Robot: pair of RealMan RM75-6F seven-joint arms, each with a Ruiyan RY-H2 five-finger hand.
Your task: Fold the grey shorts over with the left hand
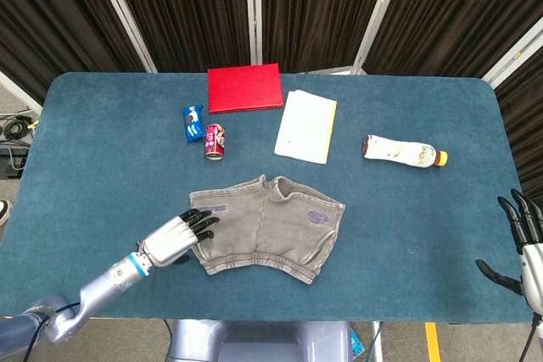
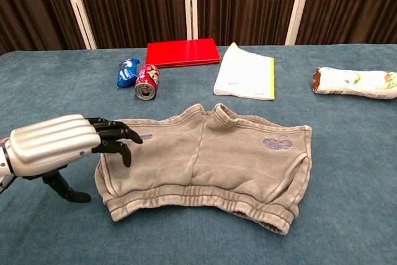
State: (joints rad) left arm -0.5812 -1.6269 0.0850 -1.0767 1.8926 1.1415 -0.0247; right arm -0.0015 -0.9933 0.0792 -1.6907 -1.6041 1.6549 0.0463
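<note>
The grey shorts [image 1: 267, 226] [image 2: 208, 162] lie flat near the front middle of the blue table, waistband toward me. My left hand [image 1: 176, 238] [image 2: 62, 147] reaches over their left edge, its dark fingertips above the cloth and its thumb hanging below, outside the edge. Nothing is held in it and the fingers are apart. My right hand [image 1: 528, 247] shows only in the head view, at the far right table edge, fingers spread and holding nothing.
Behind the shorts lie a red can [image 1: 215, 142] [image 2: 146, 82], a blue snack packet [image 1: 193, 123] [image 2: 128, 71], a red folder [image 1: 245, 87] [image 2: 182, 51], a white booklet [image 1: 306, 126] [image 2: 245, 71] and a bottle on its side [image 1: 404, 152] [image 2: 356, 83].
</note>
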